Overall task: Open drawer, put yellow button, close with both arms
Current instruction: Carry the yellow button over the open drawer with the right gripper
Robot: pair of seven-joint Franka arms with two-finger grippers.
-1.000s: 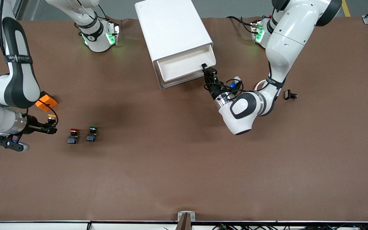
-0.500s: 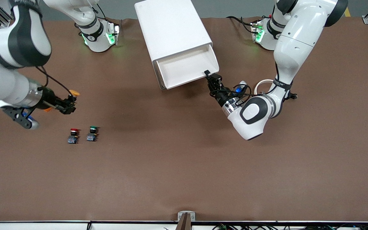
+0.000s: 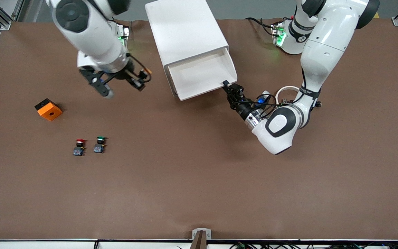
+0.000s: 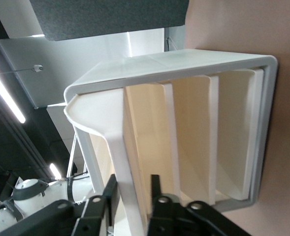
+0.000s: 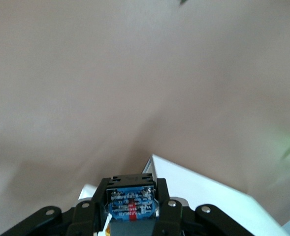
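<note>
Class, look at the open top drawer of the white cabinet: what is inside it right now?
Nothing shows inside the drawer: its visible floor is bare. The part inside the cabinet is hidden. The left gripper is letting go of its front; the right gripper holds the yellow button above the table.

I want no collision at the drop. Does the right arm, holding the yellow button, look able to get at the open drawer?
Probably yes. The drawer is open and looks empty; the left gripper is letting go of its front corner, and the right gripper holds the yellow button over bare table beside the cabinet.

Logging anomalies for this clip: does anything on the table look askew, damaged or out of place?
Like the orange block, the white cabinet stands askew to the table's edge. Its top drawer is pulled out, the left gripper on its front lip. The right gripper holds the yellow button over the table beside the cabinet. Nothing looks spilled or damaged.
</note>
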